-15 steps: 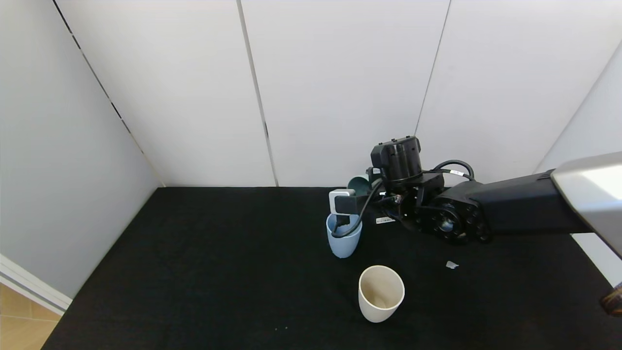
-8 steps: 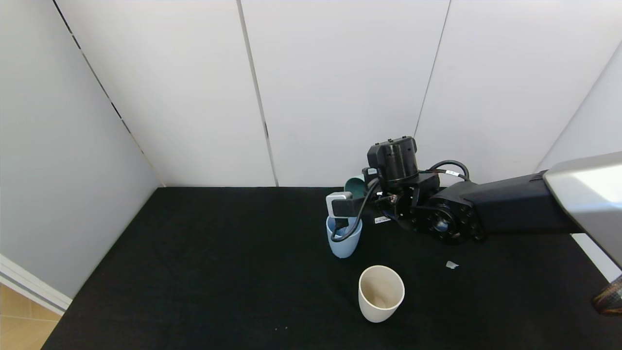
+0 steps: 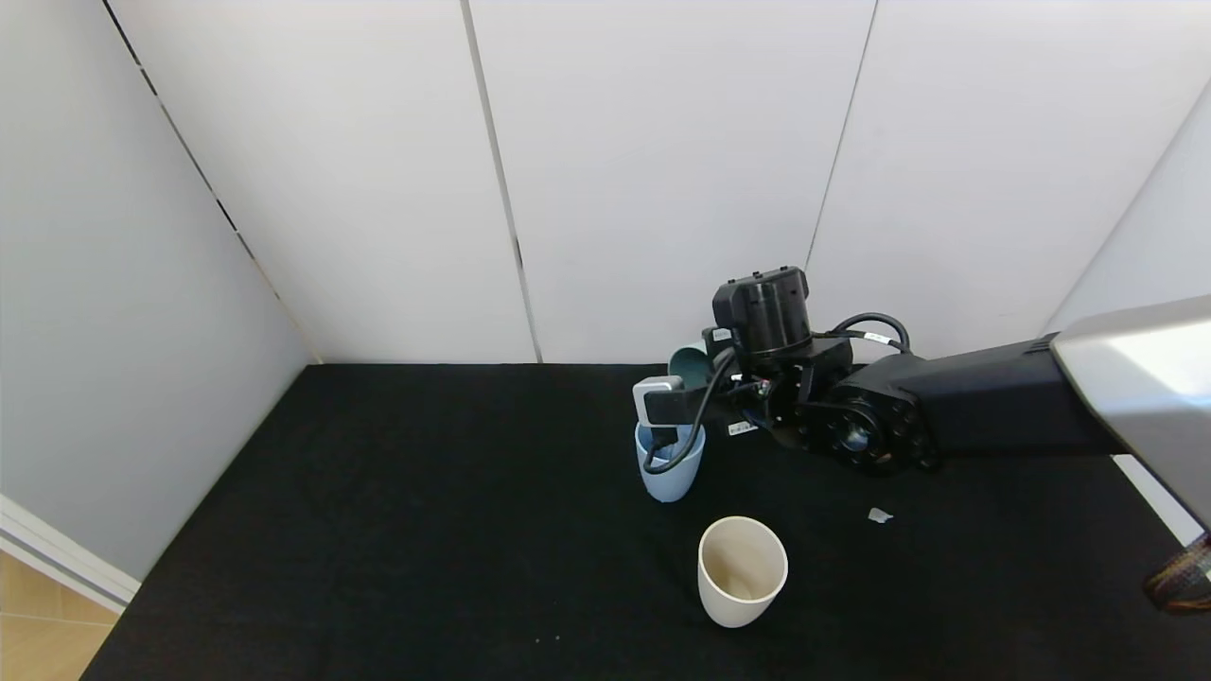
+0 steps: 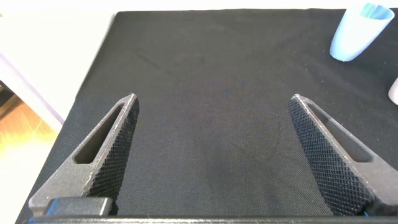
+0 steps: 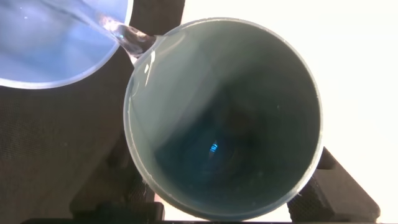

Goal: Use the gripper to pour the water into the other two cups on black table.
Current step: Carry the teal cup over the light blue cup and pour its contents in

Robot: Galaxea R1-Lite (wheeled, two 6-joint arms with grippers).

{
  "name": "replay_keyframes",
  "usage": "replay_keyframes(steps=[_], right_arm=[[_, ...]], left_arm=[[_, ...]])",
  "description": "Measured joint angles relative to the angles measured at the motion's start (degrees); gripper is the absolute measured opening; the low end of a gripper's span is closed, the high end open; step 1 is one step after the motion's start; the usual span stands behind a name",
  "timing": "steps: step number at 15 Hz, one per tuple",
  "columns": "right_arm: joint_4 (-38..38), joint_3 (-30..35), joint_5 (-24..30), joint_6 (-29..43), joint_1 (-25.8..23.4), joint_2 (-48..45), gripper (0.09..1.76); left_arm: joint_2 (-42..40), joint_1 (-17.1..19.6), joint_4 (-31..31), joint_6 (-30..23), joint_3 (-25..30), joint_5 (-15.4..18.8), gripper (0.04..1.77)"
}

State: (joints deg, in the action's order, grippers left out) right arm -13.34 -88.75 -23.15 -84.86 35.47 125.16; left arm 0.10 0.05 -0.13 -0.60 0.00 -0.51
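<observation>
My right gripper (image 3: 698, 371) is shut on a teal-green cup (image 3: 688, 362) and holds it tipped over the light blue cup (image 3: 670, 470) on the black table (image 3: 426, 492). In the right wrist view a thin stream of water (image 5: 127, 38) runs from the teal cup's (image 5: 224, 118) rim into the light blue cup (image 5: 56, 43). The cream-white cup (image 3: 743, 570) stands upright nearer to me, apart from both. My left gripper (image 4: 212, 99) is open and empty, high over bare table, with the light blue cup (image 4: 356, 31) far off.
White wall panels close the back and left of the table. A small white scrap (image 3: 880, 515) lies right of the cups. The table's left edge drops to a wooden floor (image 3: 38, 624). The cream cup's edge shows in the left wrist view (image 4: 394, 92).
My right arm has shifted slightly left with the teal cup over the light blue cup. Both standing cups have stayed in place.
</observation>
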Motion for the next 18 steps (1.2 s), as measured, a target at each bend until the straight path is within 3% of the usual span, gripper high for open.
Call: replay_keyframes(steps=[10, 18], right_arm=[[-2.2, 0.9, 0.5, 1.6, -0.2, 0.0, 1.2], [-2.0, 2.8, 0.5, 21.9, -0.3, -1.7, 1.2]], left_arm=[[0.0, 0.0, 0.0, 0.0, 0.0, 0.0, 1.72], [0.0, 0.0, 0.0, 0.0, 0.0, 0.0, 1.72]])
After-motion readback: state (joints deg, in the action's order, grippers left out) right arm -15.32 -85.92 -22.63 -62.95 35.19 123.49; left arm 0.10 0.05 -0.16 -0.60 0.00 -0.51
